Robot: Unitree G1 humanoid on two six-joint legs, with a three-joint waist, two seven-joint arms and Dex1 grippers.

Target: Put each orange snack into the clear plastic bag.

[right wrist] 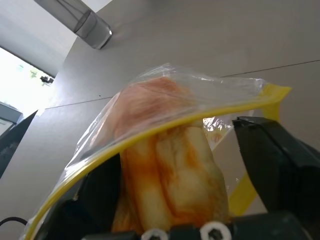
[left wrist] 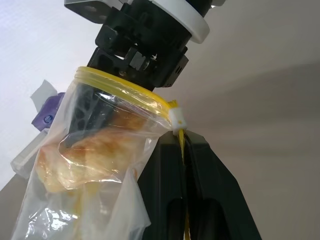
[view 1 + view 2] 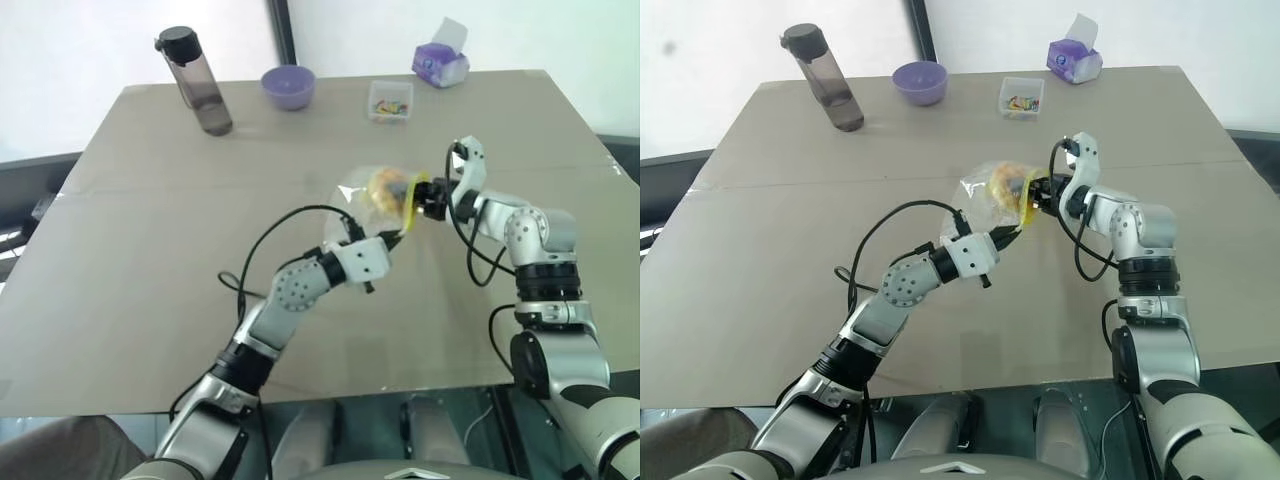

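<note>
Currently: left gripper [image 2: 186, 165] clamps the bag [image 3: 362, 200] edge; right gripper [image 1: 190, 200] jaws spread wide around the snack [image 1: 167, 170]. Best withdrawn straight back, so the snack slips free between them.

— What is sitting at the back of the room?
— A broad, flat, grey-beige desk [image 3: 150, 260] is filling the middle, a thin seam running across its top. Behind it, a pale white wall [image 3: 420, 25] is glowing brightly, and a dark upright post [image 3: 281, 30] is splitting it.
</note>
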